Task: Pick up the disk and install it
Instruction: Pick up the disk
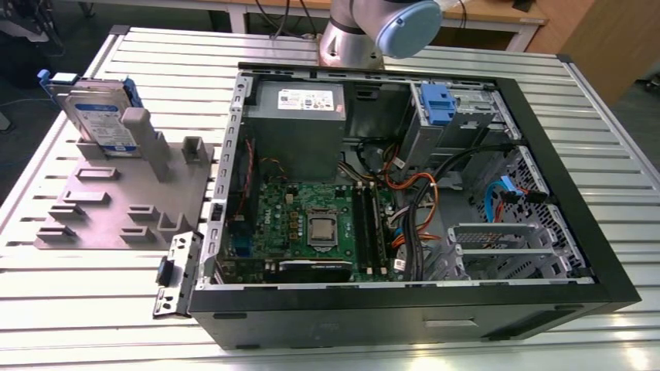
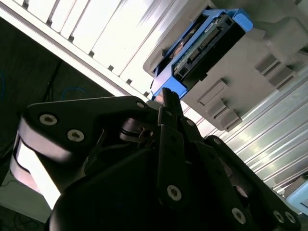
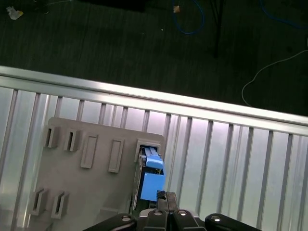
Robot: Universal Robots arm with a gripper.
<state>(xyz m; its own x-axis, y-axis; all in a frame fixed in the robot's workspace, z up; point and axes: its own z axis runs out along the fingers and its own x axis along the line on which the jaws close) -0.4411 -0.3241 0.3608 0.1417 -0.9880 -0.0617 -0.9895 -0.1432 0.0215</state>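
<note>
Disk (image 1: pixel 101 116) stands upright on edge in a slot of the grey holder (image 1: pixel 103 210), on the exterior view's left, outside the case and well apart from it. One disk, blue carrier round it, white-and-blue label facing the camera. The holder is one flat plate lying on the bench (image 1: pixel 93 309); in the first wrist view six other slots show on it, all empty. Gripper (image 3: pixel 166 196) sits over the bench edge close to the disk's blue carrier; contact can't be told. Fingers (image 2: pixel 168 98) pressed together, narrow, holding nothing. In the second wrist view the disk's connector end shows, facing up out of the holder slot. One arm (image 1: pixel 376 31) rises behind the case at the far side of the bench. One open case (image 1: pixel 577 193) lies on its side on the exterior view's right, just beside the holder. Inside it: one power supply (image 1: pixel 297 131) with a white sticker at the far end, one motherboard (image 1: pixel 309 224) with one bare CPU (image 1: pixel 321 229) in the middle, a bundle of orange and black cables (image 1: pixel 413 193), and one drive bay (image 1: pixel 459 116) at the far corner with one blue latch (image 1: pixel 437 104) on it, no drive body seen in the bay. Dark floor (image 3: pixel 96 43) beyond the bench, with one blue cable (image 3: pixel 190 21) and one white cable (image 3: pixel 269 67) lying on it.
</note>
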